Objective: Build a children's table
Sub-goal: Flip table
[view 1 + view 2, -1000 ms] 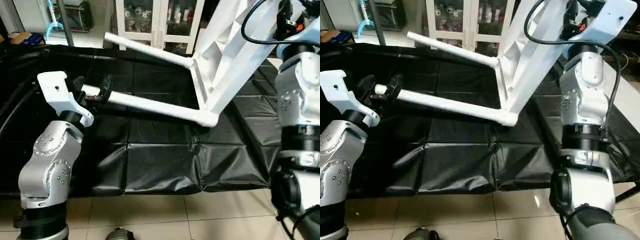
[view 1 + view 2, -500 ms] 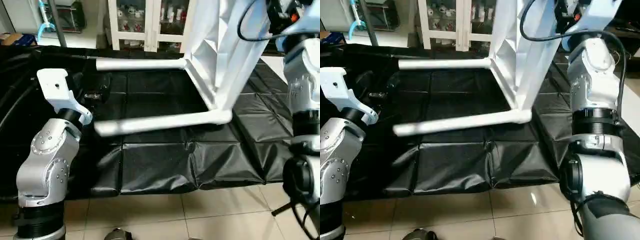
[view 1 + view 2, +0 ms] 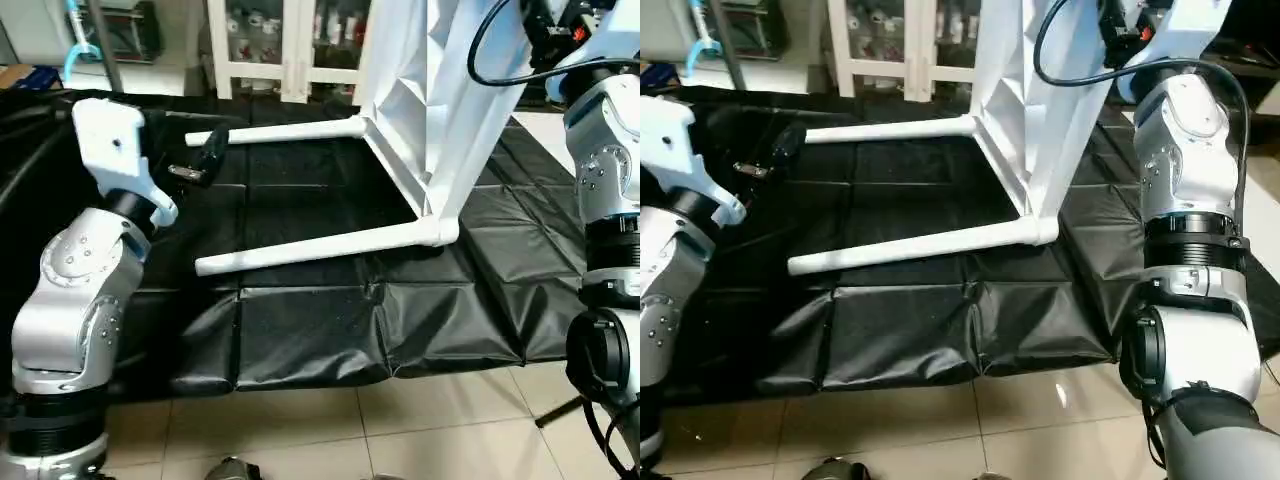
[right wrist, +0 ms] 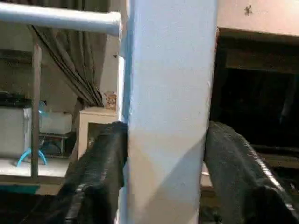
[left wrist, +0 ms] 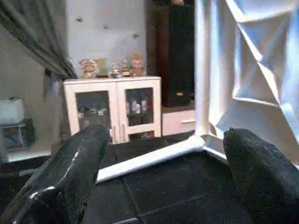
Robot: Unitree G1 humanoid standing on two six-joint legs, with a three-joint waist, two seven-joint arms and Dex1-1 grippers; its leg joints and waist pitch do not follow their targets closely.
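While tipped on edge over the black mat (image 3: 300, 320), children's table (image 3: 420, 120) stands steep, top (image 3: 1025, 90) upright, two legs (image 3: 310, 250) jutting sideways, low above the mat. Pinched at the top's upper rim by right gripper (image 4: 163, 154), fingers (image 4: 98, 172) pressed on both faces of the panel. Left gripper (image 5: 161, 172) spread wide, holding nothing, near the far leg's (image 3: 290, 130) free end. Likely light, stiff hollow plastic, smooth and prone to slipping; long legs give leverage, so swings easily. Best hold: rim or ribs near a corner socket (image 3: 445, 232). Third leg juts left from the table's upper part; remaining leg not visible, possibly out of frame. White cabinet (image 3: 290, 40) beyond the mat, close to the far leg's sweep.
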